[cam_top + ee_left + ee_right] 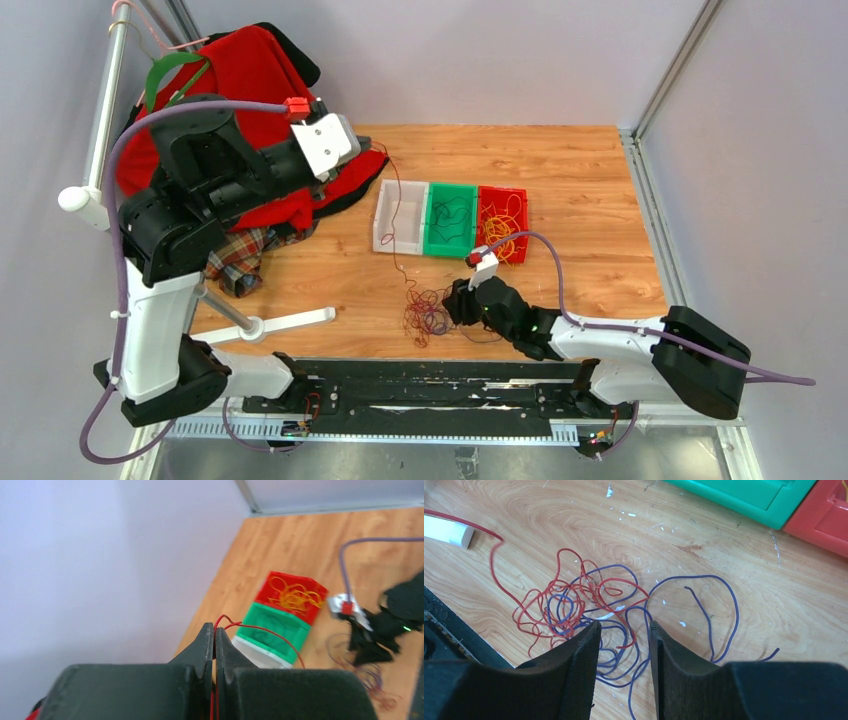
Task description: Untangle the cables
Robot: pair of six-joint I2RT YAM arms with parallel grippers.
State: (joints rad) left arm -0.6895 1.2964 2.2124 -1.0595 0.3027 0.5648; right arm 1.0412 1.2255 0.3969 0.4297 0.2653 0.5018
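Observation:
A tangle of dark red and purple cables (428, 315) lies on the wooden table near the front. My left gripper (368, 152) is raised high at the back left and is shut on one dark red cable (396, 235), which hangs down from it to the tangle. In the left wrist view the red cable (265, 628) comes out of the closed tips of the left gripper (215, 630). My right gripper (455, 300) is open just above the right side of the tangle. In the right wrist view the right gripper (624, 630) straddles purple loops (634, 655), with red loops (554, 595) to the left.
Three joined bins stand mid-table: a clear one (384, 240), a green one (434, 250) with a dark cable, and a red one (523, 195) with yellow-orange cables (505, 232). Red cloth (250, 70), plaid cloth (240, 255) and a white stand (290, 322) lie at the left.

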